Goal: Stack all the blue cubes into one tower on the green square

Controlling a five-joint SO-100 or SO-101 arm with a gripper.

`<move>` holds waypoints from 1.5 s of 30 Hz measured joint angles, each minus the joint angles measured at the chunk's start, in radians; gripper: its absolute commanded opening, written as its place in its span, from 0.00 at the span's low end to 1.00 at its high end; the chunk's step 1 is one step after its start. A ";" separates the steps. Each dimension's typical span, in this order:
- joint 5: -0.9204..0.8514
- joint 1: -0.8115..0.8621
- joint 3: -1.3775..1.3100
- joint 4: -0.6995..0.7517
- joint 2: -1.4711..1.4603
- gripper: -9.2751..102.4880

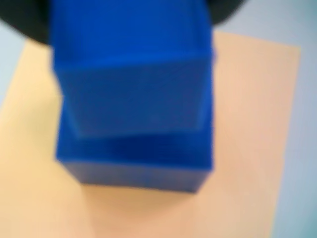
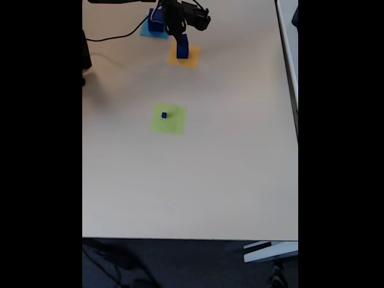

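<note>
While the arm is hanging over the orange square [image 2: 183, 56] at the far end of the table [image 2: 240, 180], the wrist view is showing two blue blocks there: an upper blue cube [image 1: 133, 94] sitting slightly rotated at the gripper, over a lower blue cube [image 1: 138, 163] on the orange paper. Picture is blurry, edges soft.

In the fixed view the gripper [image 2: 180, 35] is sitting right above the lower cube. Dark rounded shapes are flanking the upper cube at the top of the wrist view, and the jaws are standing slightly open, but I can't tell whether they're actually clamping it.

Another blue cube [image 2: 156, 23] is resting on the light-blue square [image 2: 153, 30], far left. The small blue cube [image 2: 164, 114] is lying alone on the green square [image 2: 168, 119], mid-table, well apart from the arm. No tower on green yet.

Handling guess: these are looking rigid, light, smooth-faced, so likely a bit slippery. Best hold is probably across two opposite flat side faces, near mid-height, jaws square to the faces. The small one on green is looking fiddly to pinch.
</note>
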 measured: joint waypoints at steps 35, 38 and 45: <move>0.000 0.000 0.023 -0.029 0.000 0.12; 0.000 0.000 0.025 -0.031 0.000 0.12; 0.000 0.000 0.028 -0.038 0.000 0.12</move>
